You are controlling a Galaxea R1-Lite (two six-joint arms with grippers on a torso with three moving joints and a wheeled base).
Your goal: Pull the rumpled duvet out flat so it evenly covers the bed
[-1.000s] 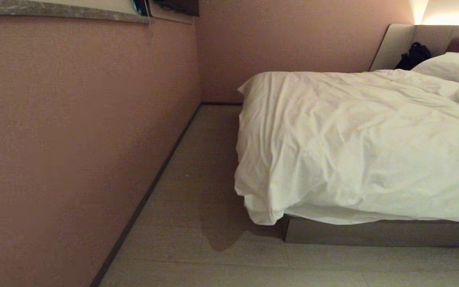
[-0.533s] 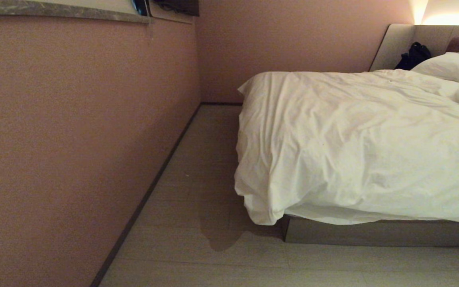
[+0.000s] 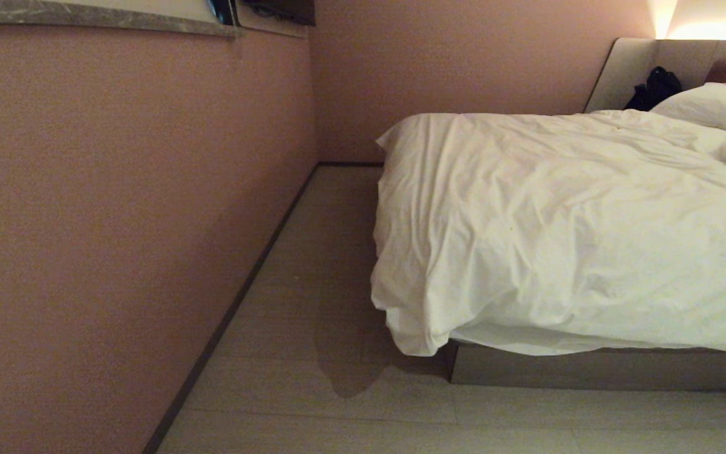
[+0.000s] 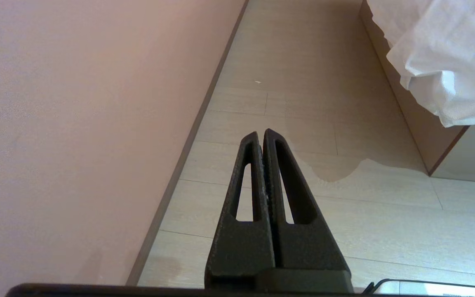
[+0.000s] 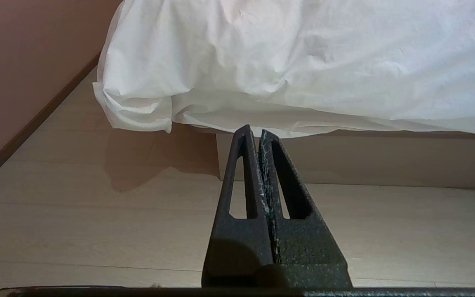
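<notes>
The duvet (image 3: 564,227) lies spread over the bed (image 3: 590,369), wrinkled all across its top, and its near corner sags in a puffy fold past the corner of the grey-brown base, hanging just above the floor (image 3: 312,302). Along the near side its edge droops over the mattress and leaves the base showing beneath. At the far end a pillow (image 3: 716,107) sits by the padded headboard (image 3: 628,69), with a dark bundle (image 3: 653,88) resting against it.

Neither arm shows from the head. The left gripper (image 4: 261,134) hangs over the floor in the strip between the pink wall (image 3: 117,221) and the bed, its fingers (image 4: 250,173) pressed together and empty; the hanging corner of the duvet is well apart from it, off toward the bed. The right gripper (image 5: 253,131) points at the side of the base just below the drooping edge of the duvet, its fingers (image 5: 241,173) also closed on nothing, with the cloth near but apart from the tips.
</notes>
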